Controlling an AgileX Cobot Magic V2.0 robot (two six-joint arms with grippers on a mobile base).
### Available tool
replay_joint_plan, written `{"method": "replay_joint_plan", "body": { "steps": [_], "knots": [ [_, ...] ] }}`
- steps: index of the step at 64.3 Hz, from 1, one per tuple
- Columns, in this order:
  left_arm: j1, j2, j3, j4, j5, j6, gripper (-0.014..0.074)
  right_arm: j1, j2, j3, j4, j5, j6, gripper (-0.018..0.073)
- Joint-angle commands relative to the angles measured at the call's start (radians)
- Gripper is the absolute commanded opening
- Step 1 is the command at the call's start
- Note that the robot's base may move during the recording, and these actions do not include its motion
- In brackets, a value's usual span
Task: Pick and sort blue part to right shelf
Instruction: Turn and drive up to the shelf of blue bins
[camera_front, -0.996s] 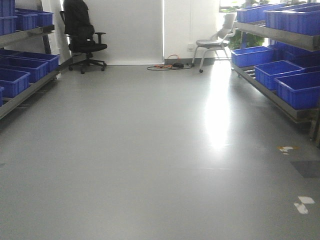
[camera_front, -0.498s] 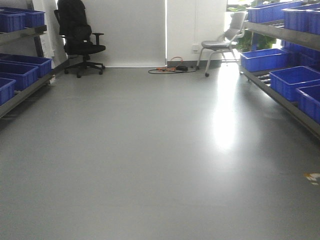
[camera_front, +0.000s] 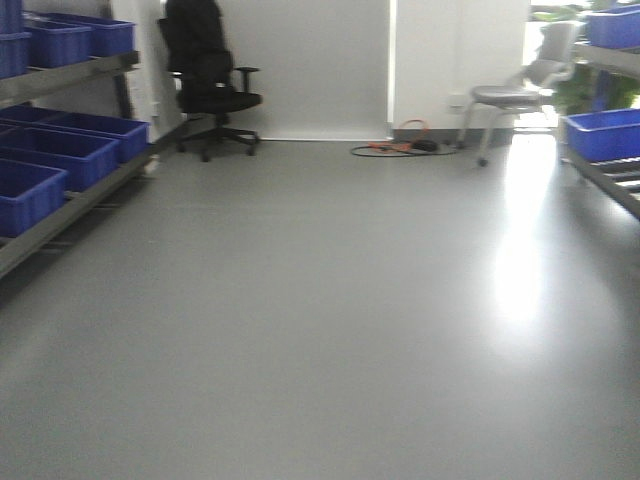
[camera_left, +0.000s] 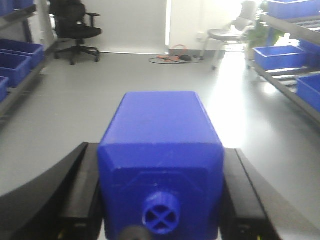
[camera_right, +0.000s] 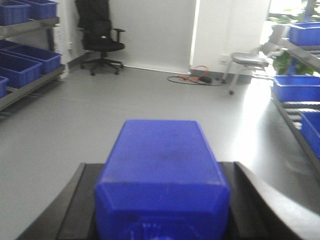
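Note:
My right gripper (camera_right: 160, 172) is shut on a blue part (camera_right: 161, 150) with a square body and sloped shoulders. It lies between the black fingers (camera_right: 75, 200), and its cap is cut off by the frame's bottom edge. My left gripper (camera_left: 160, 157) is shut on another blue block (camera_left: 160, 125), which has a small round knob (camera_left: 161, 215) with a cross in it. The right shelf (camera_right: 295, 120) with blue bins (camera_right: 295, 87) runs along the right wall; it also shows in the front view (camera_front: 605, 175). Neither gripper shows in the front view.
A left shelf (camera_front: 60, 215) holds blue bins (camera_front: 60, 155). A black office chair (camera_front: 210, 90) and a grey chair (camera_front: 515, 95) stand at the far wall, with cables (camera_front: 400, 148) on the floor between them. Grey floor (camera_front: 320, 300) lies ahead.
The front view has swung left: chairs and cables shifted right in the frame, the left shelf came further in, and most of the right shelf left the frame.

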Motion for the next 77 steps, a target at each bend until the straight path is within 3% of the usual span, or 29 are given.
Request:
{"method": "replay_joint_plan", "body": {
  "steps": [1,77],
  "knots": [
    [-0.002,0.009,-0.029,-0.010,-0.087,-0.006,0.0388,-0.005,0.010,-0.030,-0.007,-0.097,-0.004,0.0411],
    [-0.002,0.009,-0.029,-0.010,-0.087,-0.006,0.0388,-0.005,0.010,-0.030,-0.007,-0.097,-0.004,0.0411]
  ]
}}
